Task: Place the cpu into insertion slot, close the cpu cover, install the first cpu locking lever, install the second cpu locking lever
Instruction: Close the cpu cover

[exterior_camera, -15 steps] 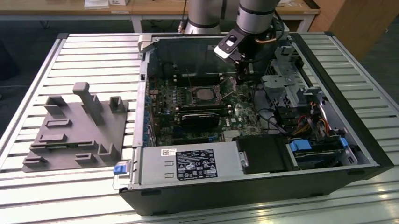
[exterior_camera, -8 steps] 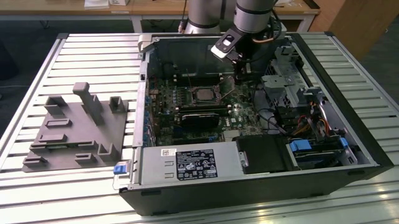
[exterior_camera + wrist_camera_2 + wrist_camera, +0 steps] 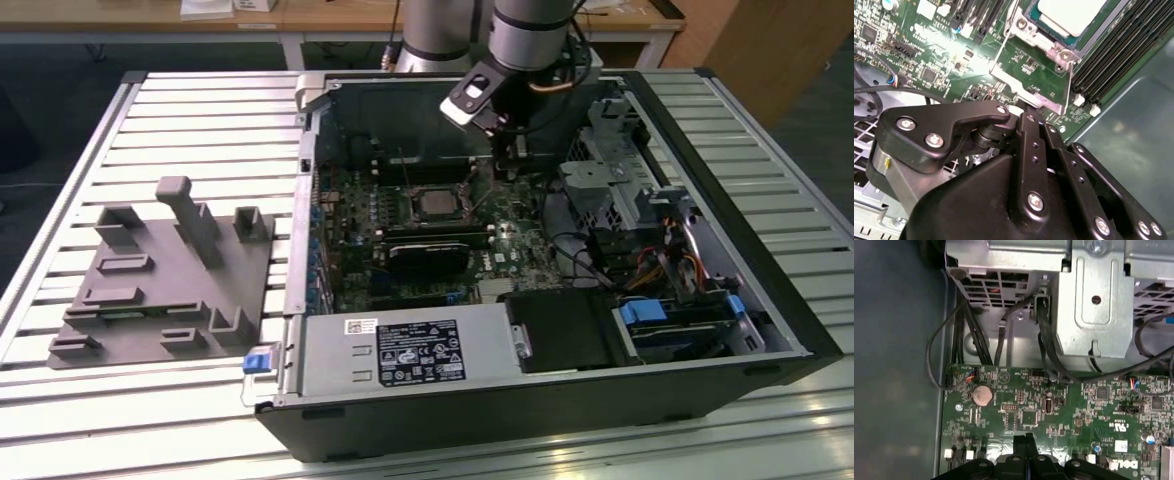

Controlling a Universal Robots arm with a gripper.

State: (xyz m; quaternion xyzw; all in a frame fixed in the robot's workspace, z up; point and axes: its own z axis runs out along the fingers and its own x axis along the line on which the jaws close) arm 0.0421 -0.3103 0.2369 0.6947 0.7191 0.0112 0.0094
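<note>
On the slatted surface (image 3: 200,130) lies the open case (image 3: 561,400), its board (image 3: 527,215) facing up, and the arm reaches down into it. The end effector (image 3: 509,160) hangs low over the board, to the exterior view's right of the socket. In both wrist views its fingers (image 3: 1022,440) look pressed together (whether anything thin sits between them I cannot tell). In the second wrist view the cover (image 3: 1024,90) is swung open off the socket, bare board showing through its window. Its free edge lies just at the fingertips and runs across them, with the hinge side away at the socket. Beyond that hinge the cpu (image 3: 1071,15) already sits in its slot, uncovered.
</note>
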